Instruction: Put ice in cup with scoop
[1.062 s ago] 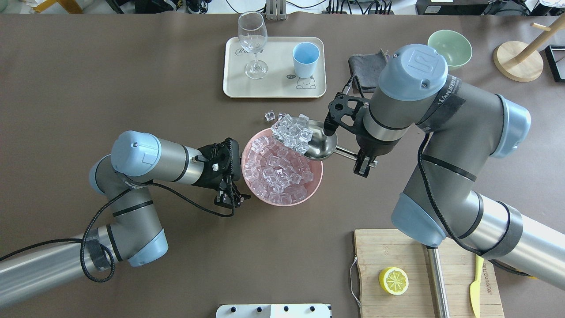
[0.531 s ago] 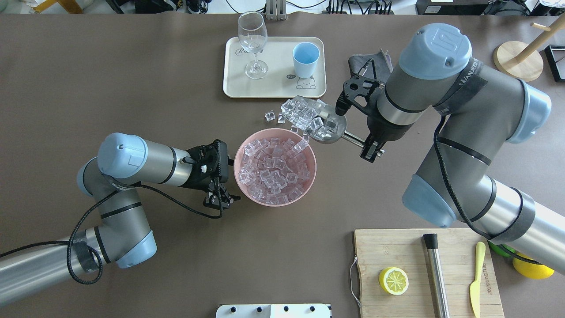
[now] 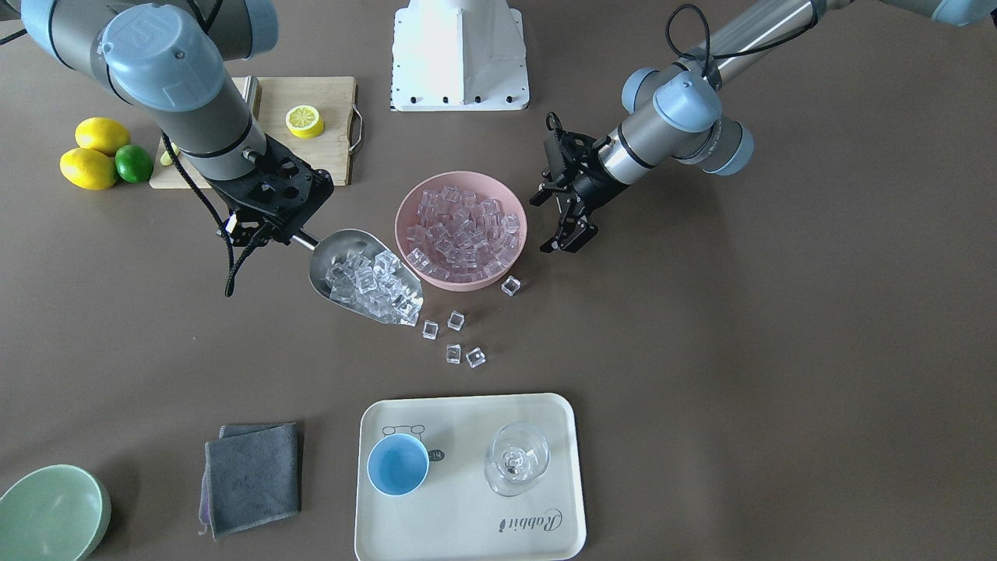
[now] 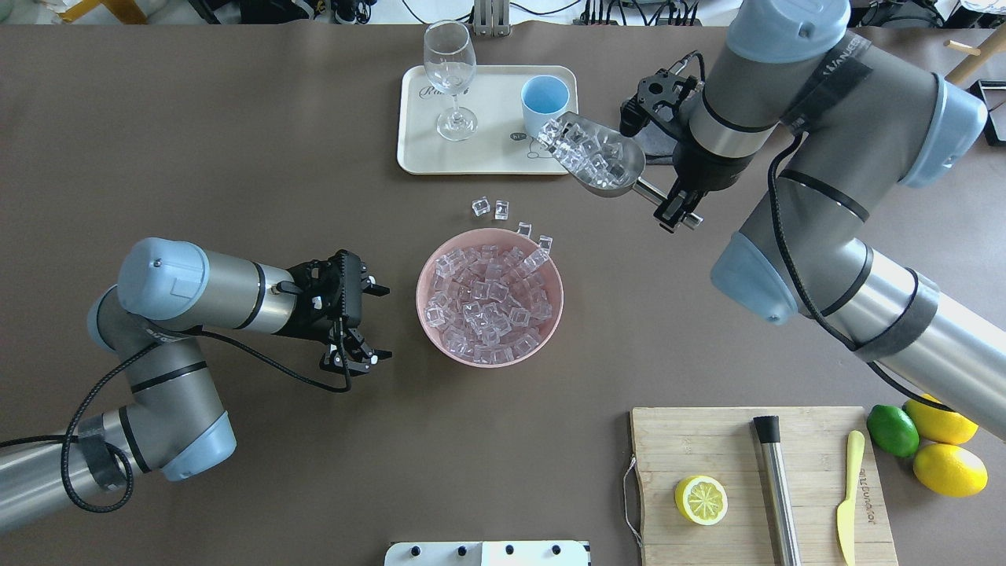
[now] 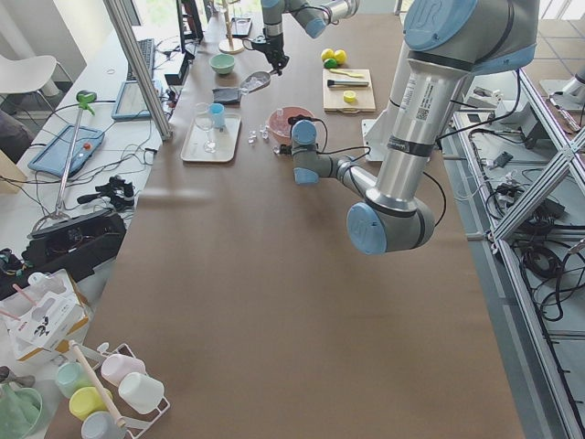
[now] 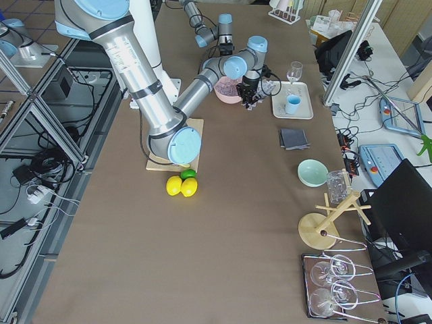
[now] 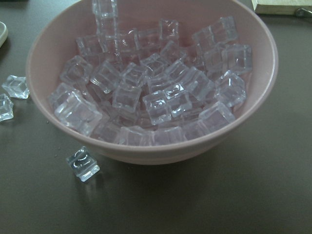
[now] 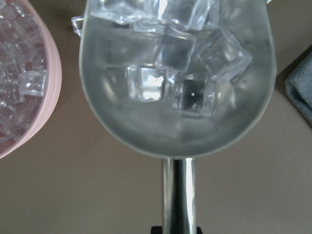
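Note:
My right gripper [image 4: 674, 211] is shut on the handle of the silver scoop [image 4: 619, 184]. It holds the scoop raised above the table, between the pink bowl [image 4: 420, 295] and the tray. The scoop carries ice [image 4: 585, 149], and its mouth appears next to the light blue cup [image 4: 545, 98] in the overhead view. The right wrist view shows cubes [image 8: 175, 48] in the trough [image 8: 170, 126]. The pink bowl is full of ice [image 7: 161, 97]. Several loose cubes [image 3: 456, 319] lie on the table. My left gripper [image 4: 376, 322] is open and empty, left of the bowl.
The cup stands on a cream tray [image 4: 487, 157] beside a clear wine glass [image 4: 449, 75]. A grey cloth [image 3: 253, 475] and a green bowl [image 3: 51, 510] lie to the tray's side. A cutting board [image 4: 754, 440] holds a lemon half, steel cylinder and knife.
My right arm has carried the loaded scoop from over the pink bowl toward the tray and cup. More cubes lie on the table. My left gripper has drawn back from the bowl.

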Motion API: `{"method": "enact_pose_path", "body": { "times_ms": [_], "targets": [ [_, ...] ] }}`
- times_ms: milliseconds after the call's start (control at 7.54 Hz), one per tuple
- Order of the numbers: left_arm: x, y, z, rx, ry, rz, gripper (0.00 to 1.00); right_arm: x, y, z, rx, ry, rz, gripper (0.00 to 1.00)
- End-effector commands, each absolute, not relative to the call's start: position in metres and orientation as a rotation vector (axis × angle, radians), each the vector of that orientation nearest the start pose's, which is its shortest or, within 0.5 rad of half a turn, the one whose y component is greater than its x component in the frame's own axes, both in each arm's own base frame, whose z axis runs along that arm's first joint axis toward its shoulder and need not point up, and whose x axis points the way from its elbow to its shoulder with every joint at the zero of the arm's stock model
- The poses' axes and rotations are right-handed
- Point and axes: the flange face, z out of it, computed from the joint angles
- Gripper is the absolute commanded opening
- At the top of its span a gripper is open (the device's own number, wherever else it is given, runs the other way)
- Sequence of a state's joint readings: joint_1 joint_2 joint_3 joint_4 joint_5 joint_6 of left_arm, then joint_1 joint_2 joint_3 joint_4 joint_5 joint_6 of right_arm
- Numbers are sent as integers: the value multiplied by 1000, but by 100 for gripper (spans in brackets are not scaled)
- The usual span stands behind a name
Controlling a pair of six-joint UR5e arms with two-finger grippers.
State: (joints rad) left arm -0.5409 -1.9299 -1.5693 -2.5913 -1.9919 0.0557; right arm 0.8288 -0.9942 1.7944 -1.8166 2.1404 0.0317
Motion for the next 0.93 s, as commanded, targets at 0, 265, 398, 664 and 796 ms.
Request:
{"method": "enact_pose_path", "body": {
  "times_ms": [0, 265, 398, 664, 796],
  "targets": [
    [406, -430, 369, 1053, 1056, 1184, 99, -362, -590, 254, 245, -711, -754, 0],
    [364, -456, 377, 1028, 1069, 1162, 99, -370, -631, 256, 212, -689, -765, 0],
    [355, -463, 381, 1018, 1059, 1147, 99, -380, -645, 256, 192, -677, -796, 0],
    [343, -472, 384, 986, 1057, 1131, 99, -386, -654, 261, 149, -649, -825, 0],
    [332, -482, 386, 955, 1042, 1105, 99, -388, -660, 261, 132, -617, -874, 0]
  ]
}}
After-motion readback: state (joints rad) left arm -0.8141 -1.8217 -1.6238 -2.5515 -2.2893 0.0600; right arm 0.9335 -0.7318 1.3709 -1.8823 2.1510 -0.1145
